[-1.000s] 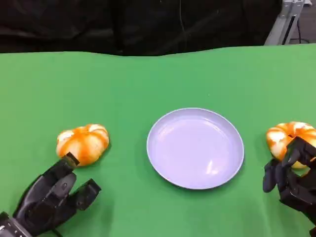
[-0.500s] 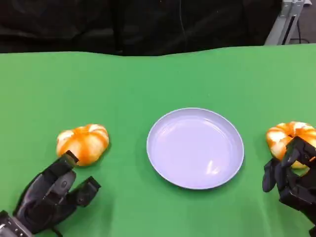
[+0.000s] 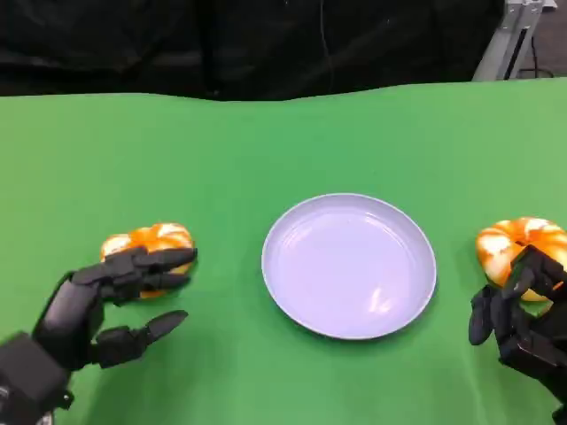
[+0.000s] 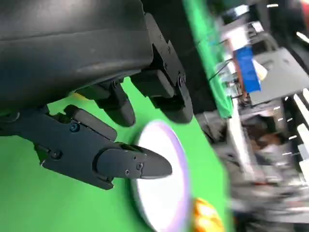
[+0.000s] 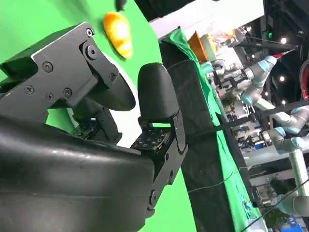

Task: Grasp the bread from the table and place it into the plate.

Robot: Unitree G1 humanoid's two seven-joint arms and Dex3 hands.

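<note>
Two orange-and-white bread rolls lie on the green table. The left bread (image 3: 152, 241) sits left of the empty pale lilac plate (image 3: 348, 266). My left hand (image 3: 93, 310) reaches over it with fingers spread: the upper fingers (image 3: 146, 263) lie across its near side and the thumb hangs lower, apart. Nothing is gripped. The right bread (image 3: 514, 243) lies right of the plate, partly behind my right hand (image 3: 523, 323), whose bent fingers hold nothing. The left wrist view shows the plate (image 4: 161, 198) and the far bread (image 4: 206, 217) beyond the fingers (image 4: 125, 164). The right wrist view shows the left bread (image 5: 119, 28).
The green cloth (image 3: 283, 142) runs back to a black curtain (image 3: 248, 40). A metal stand (image 3: 509, 35) rises at the far right corner. Open cloth lies behind and in front of the plate.
My left hand has swung forward, its fingers now spread over the left bread's near side. The right hand, both breads and the plate have stayed put.
</note>
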